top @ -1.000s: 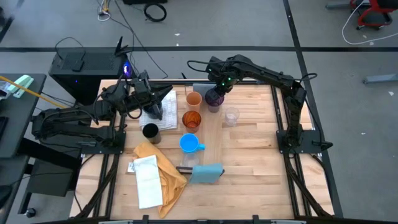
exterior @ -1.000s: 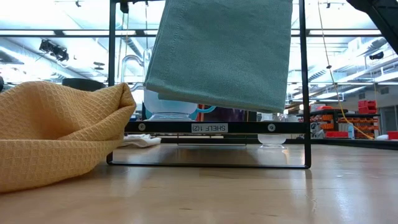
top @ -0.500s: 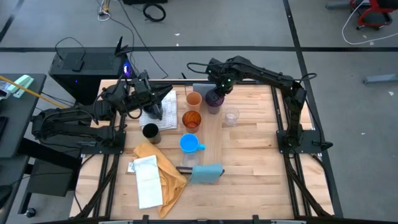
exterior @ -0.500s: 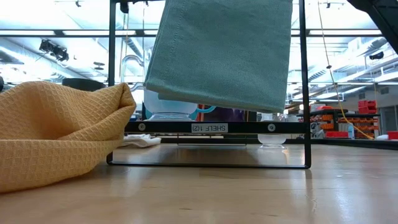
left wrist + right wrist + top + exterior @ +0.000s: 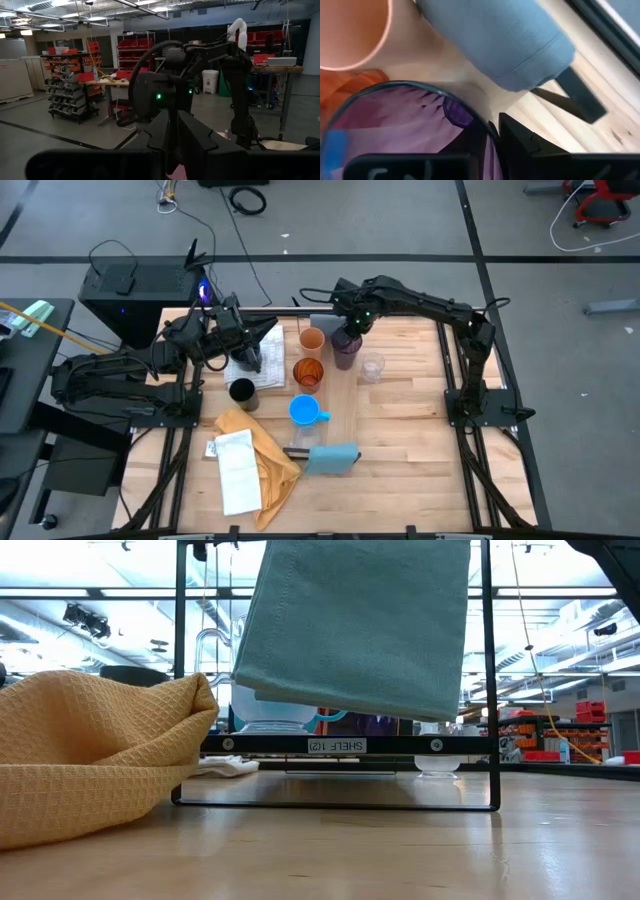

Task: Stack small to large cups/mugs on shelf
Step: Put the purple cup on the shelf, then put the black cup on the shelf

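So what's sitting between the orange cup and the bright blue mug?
The amber translucent cup stands between the orange cup and the bright blue mug, as the high view shows.

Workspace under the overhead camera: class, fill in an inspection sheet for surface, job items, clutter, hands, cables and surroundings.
Surface: slatted wooden table, right half mostly bare.
Job items: orange cup, amber cup, purple cup, clear glass, black cup and blue mug stand upright near the pale shelf plank.
Clutter: yellow cloth, white paper, light blue cloth.
Hands: right hand pinches the purple cup's rim, one finger inside and one outside; left hand hovers high over the table's back-left part, holding nothing visible.
Cables: loose cables on the floor behind the table.
Surroundings: black box beside the table; storage racks beyond.
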Controlling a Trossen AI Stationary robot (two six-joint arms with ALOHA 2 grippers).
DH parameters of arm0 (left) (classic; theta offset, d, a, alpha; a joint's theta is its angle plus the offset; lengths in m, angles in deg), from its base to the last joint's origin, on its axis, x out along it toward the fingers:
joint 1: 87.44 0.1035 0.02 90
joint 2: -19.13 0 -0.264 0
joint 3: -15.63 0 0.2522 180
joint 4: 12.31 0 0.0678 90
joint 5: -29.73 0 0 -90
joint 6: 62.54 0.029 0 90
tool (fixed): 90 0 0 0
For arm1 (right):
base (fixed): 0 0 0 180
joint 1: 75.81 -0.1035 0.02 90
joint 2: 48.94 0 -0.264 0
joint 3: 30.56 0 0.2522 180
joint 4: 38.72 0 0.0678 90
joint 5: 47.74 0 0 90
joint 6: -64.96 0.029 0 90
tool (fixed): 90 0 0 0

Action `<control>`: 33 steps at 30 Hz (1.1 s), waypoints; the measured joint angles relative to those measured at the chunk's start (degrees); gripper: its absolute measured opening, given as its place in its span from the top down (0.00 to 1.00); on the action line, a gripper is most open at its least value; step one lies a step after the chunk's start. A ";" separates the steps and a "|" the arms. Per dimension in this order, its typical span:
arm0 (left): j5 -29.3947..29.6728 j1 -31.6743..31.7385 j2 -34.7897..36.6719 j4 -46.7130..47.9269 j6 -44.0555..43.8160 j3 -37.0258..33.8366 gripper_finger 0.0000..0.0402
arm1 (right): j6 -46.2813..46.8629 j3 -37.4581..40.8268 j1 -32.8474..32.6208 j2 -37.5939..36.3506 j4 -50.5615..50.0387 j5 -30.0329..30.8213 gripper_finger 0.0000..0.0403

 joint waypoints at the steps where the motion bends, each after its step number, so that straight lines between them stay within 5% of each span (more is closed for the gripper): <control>1: 0.02 0.00 0.00 0.00 0.00 0.00 0.88 | -0.12 -0.05 0.12 -0.20 0.13 -0.02 0.86; 33: 0.42 0.00 0.00 0.33 0.02 0.00 0.88 | -0.30 -0.21 0.86 -4.57 -0.38 -2.07 0.68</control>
